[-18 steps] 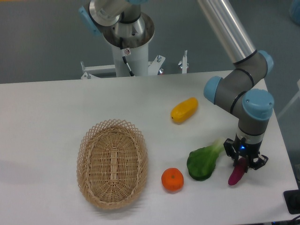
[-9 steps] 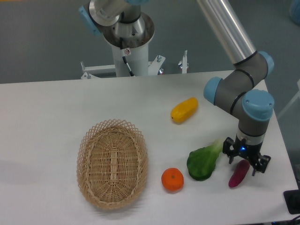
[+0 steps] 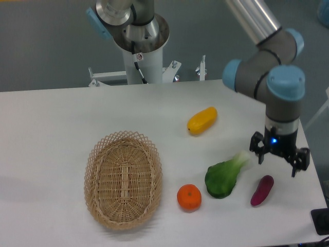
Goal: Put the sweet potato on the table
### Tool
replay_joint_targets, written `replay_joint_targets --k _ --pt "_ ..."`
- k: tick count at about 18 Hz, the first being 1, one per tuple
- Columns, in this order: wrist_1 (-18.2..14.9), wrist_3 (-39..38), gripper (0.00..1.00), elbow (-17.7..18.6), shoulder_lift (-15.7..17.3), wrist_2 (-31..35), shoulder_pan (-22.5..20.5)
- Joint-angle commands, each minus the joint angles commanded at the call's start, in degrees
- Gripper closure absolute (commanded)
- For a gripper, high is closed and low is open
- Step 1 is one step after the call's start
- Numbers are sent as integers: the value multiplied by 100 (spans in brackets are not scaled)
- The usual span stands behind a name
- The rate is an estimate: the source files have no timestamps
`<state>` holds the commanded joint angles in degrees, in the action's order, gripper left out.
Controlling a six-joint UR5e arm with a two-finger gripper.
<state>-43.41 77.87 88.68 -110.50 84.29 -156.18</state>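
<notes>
The sweet potato lay on the table near the green leafy vegetable. The gripper hovered above it, fingers spread wide and empty. Placement looked done; only a clear retreat remained.

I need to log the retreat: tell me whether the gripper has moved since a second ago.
Yes. The gripper has risen and opened, now clear above the sweet potato, which lies on the table right of the green leafy vegetable.
</notes>
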Motion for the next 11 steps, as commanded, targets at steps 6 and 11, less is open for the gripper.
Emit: replay_joint_targets --k 6,11 --pt "-1458 262 0 27 810 -9 -386" --pt "-2539 2193 0 -43 1109 0 -1062"
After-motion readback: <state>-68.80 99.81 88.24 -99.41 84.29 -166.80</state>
